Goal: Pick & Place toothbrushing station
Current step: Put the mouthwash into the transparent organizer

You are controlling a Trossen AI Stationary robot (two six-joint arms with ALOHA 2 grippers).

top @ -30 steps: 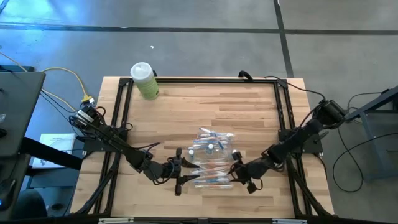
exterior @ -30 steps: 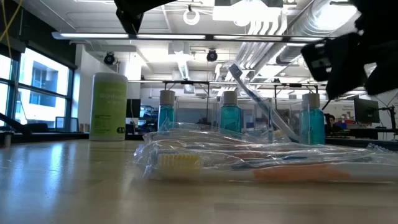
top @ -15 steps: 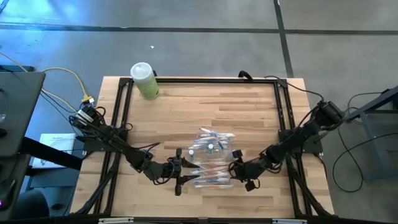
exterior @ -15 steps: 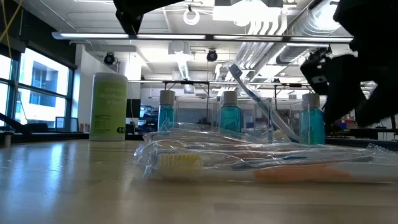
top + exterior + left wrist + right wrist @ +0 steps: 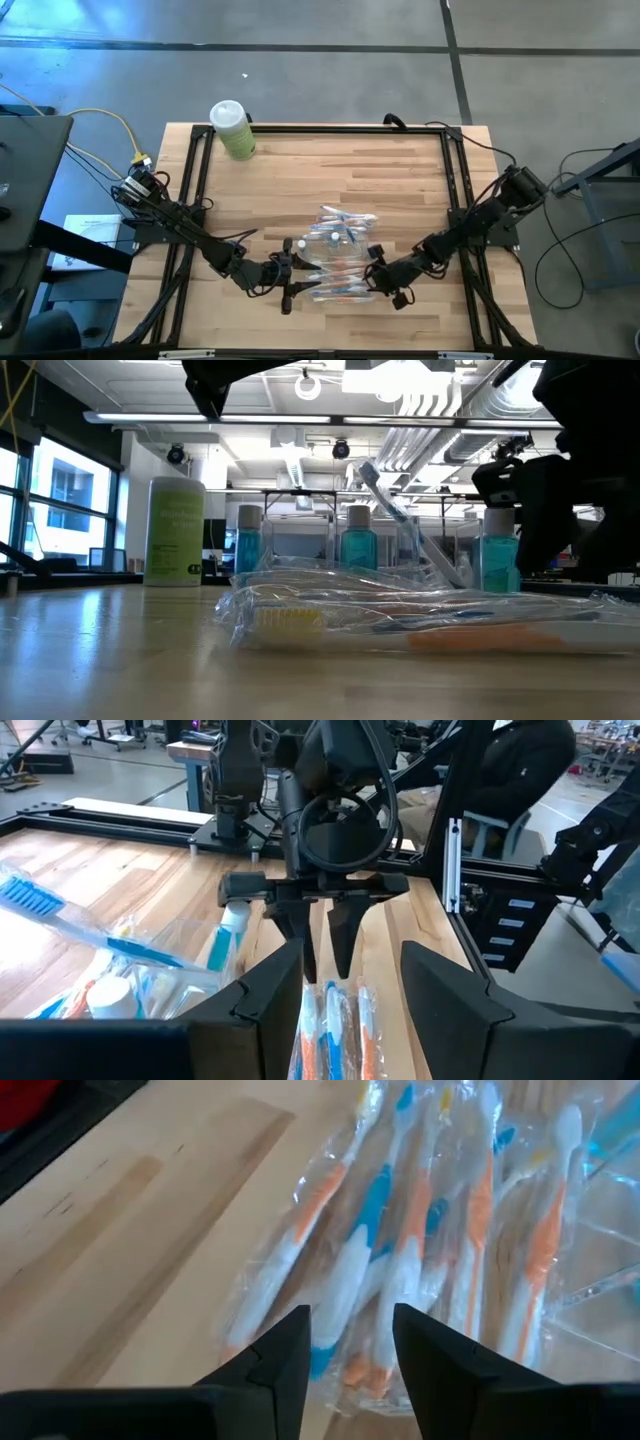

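High view: left gripper (image 5: 296, 277) and right gripper (image 5: 372, 272), fingers parted and ungrasping, flank the wrapped toothbrushes (image 5: 340, 282) lying between them; placement appears outstanding.

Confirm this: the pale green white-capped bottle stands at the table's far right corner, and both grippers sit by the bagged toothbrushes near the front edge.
Wrong corner. In the high view the pale green bottle stands at the table's far left corner. The rest holds: the left gripper and right gripper sit on either side of the bagged toothbrushes near the front edge.
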